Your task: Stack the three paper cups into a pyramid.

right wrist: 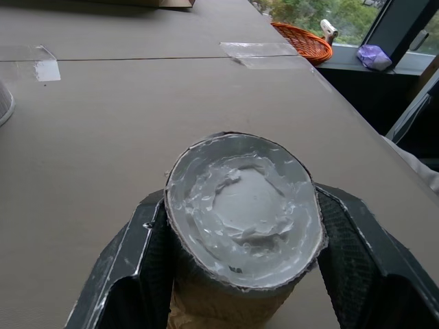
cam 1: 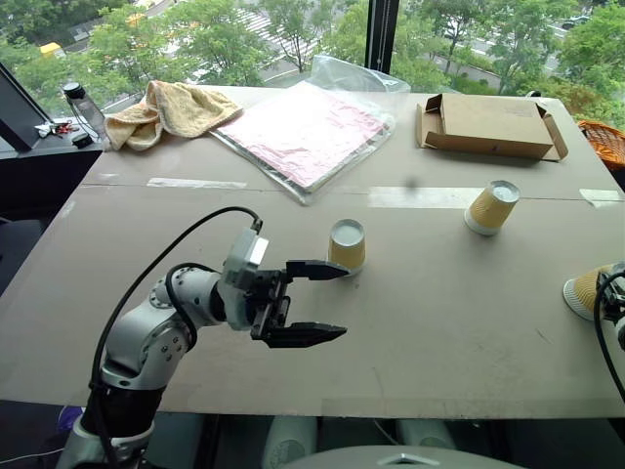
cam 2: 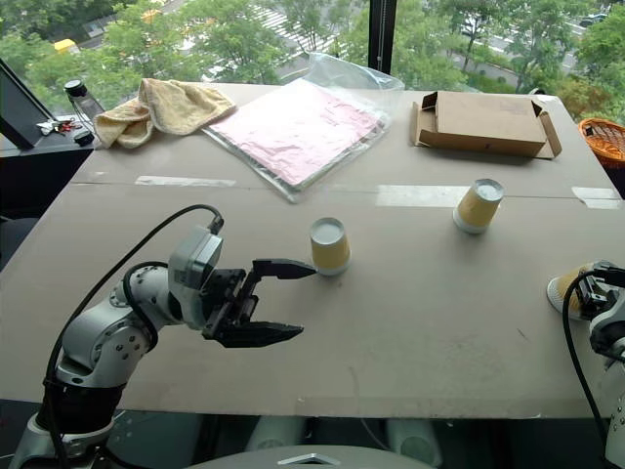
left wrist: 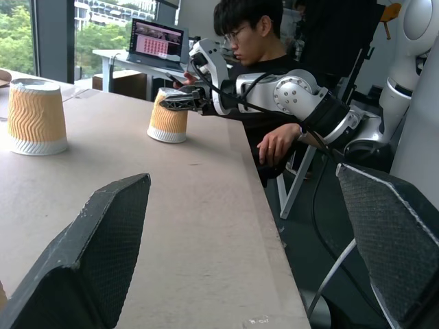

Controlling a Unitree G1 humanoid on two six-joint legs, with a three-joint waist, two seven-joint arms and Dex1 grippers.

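One paper cup (right wrist: 243, 205) sits clamped between the right gripper (right wrist: 240, 267) jaws.

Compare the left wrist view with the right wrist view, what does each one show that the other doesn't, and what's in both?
Left wrist view alone: a seated person, a laptop on a desk behind, a second cup standing upside down farther along the table, and the left claw open with nothing between its fingers.

Right wrist view alone: an orange basket on the sill and clear tape strips on the tabletop.

Both: the cup at the table edge, base up, with the right claw shut on it.
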